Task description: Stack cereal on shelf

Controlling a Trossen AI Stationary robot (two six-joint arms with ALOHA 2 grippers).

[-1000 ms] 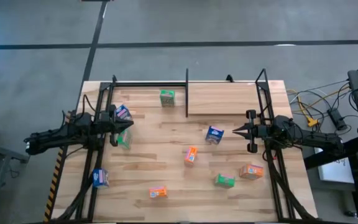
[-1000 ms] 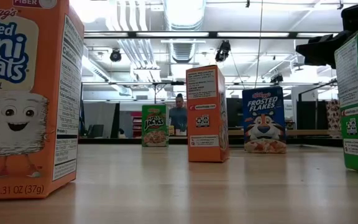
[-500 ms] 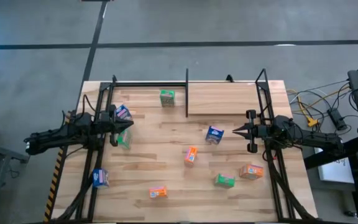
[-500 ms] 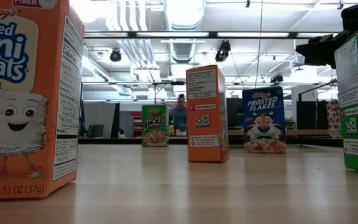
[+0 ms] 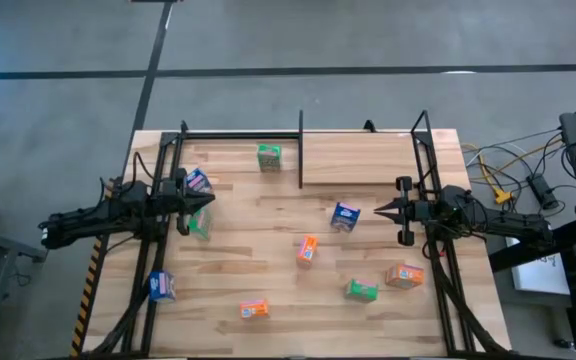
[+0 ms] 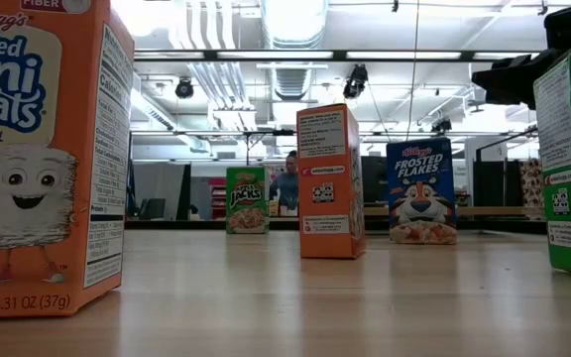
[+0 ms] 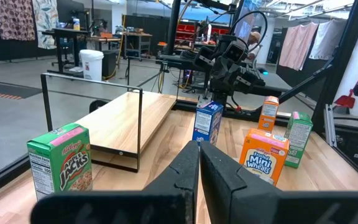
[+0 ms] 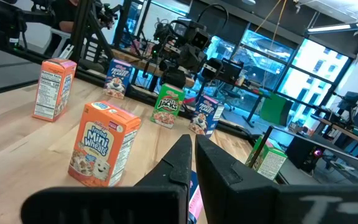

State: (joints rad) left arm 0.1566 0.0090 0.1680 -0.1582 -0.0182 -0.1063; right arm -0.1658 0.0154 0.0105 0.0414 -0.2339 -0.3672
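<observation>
Since the blue cereal box point(image 5: 345, 216) stands upright on the table point(image 5: 268, 260) just ahead of the right gripper point(image 5: 378, 212), you'd use that arm. Both grippers are closed, empty; left gripper point(image 5: 208, 199) sits between two boxes. Shelf point(image 5: 368, 160) holds nothing.

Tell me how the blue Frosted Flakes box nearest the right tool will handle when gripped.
The blue Frosted Flakes box looks like thin cardboard, so probably light and crushable. It stands upright and narrow in the low view, so a sideways nudge from the right tool would likely tip it.
</observation>
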